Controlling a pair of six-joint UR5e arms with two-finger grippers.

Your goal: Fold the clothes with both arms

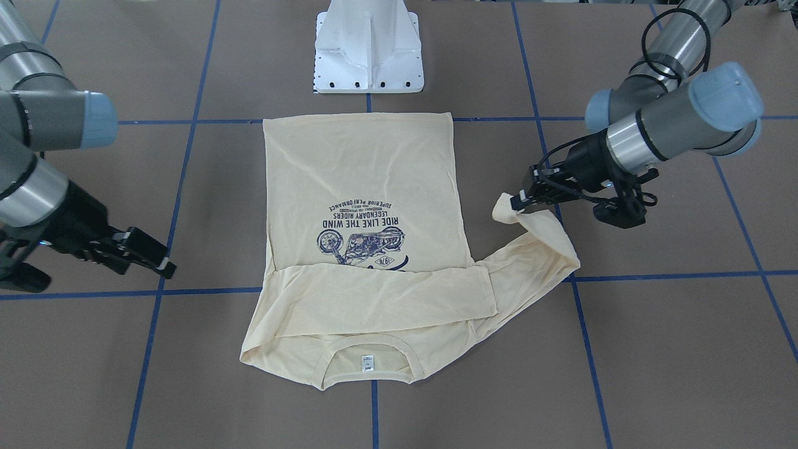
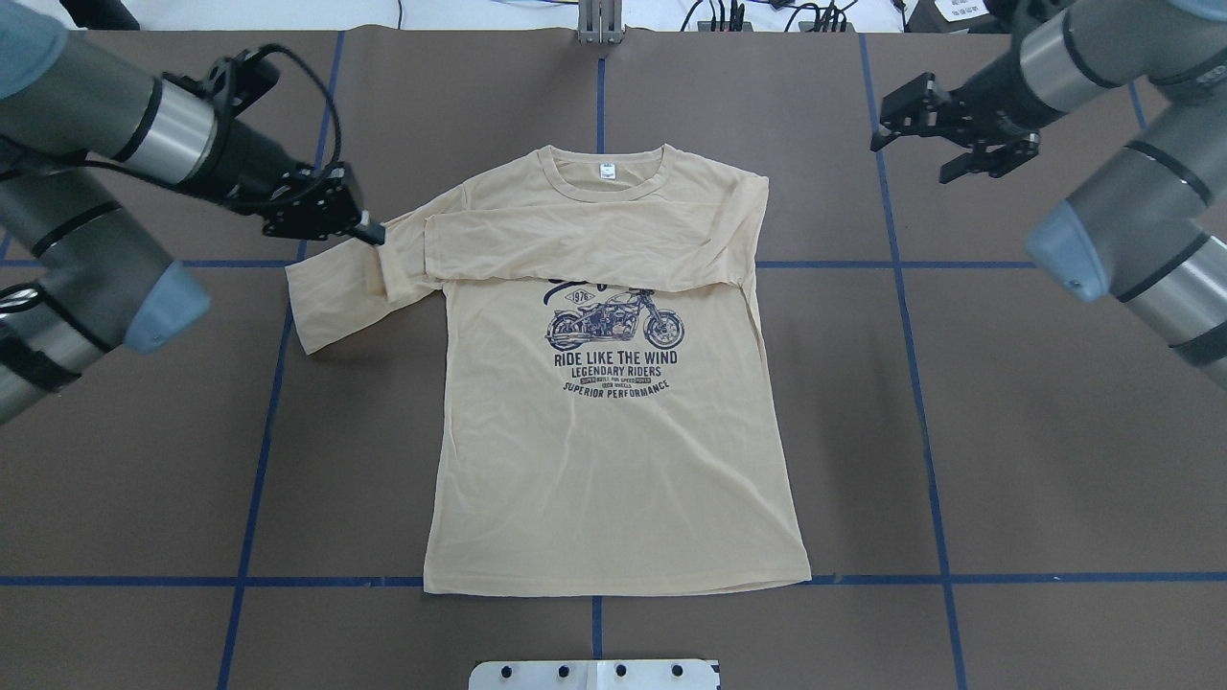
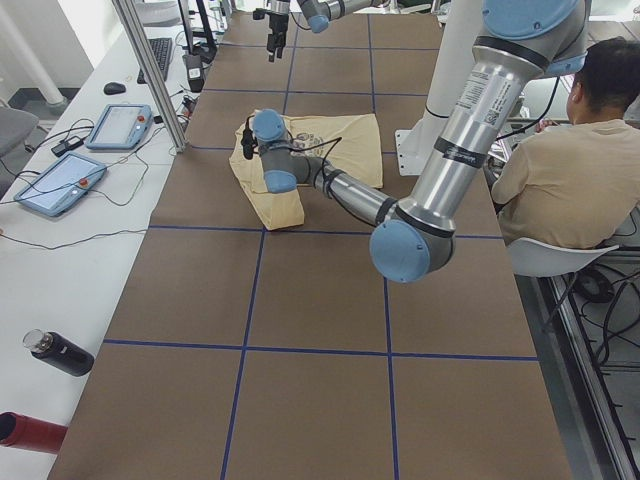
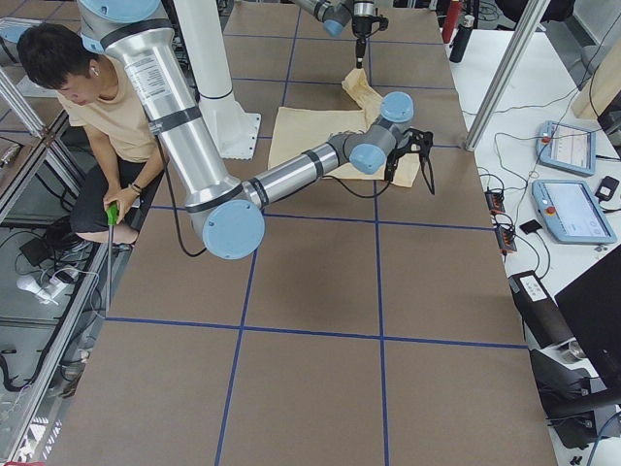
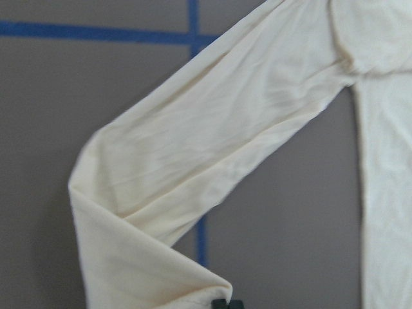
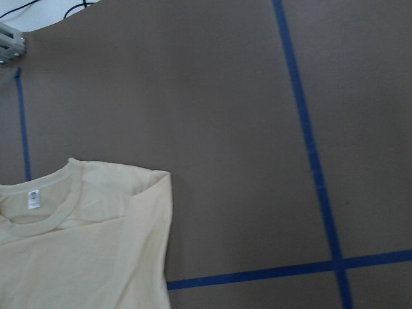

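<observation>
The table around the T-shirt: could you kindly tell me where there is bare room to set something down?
The table is bare between the T-shirt and the right arm, and beside the shirt's body, robot-side of the outstretched sleeve. It is crowded where the left gripper pinches that sleeve.

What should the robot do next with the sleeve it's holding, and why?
Probably the left gripper should carry the cuff it pinches across the chest and lay it on the T-shirt. The other sleeve already lies folded there; this sleeve sticks out sideways.
</observation>
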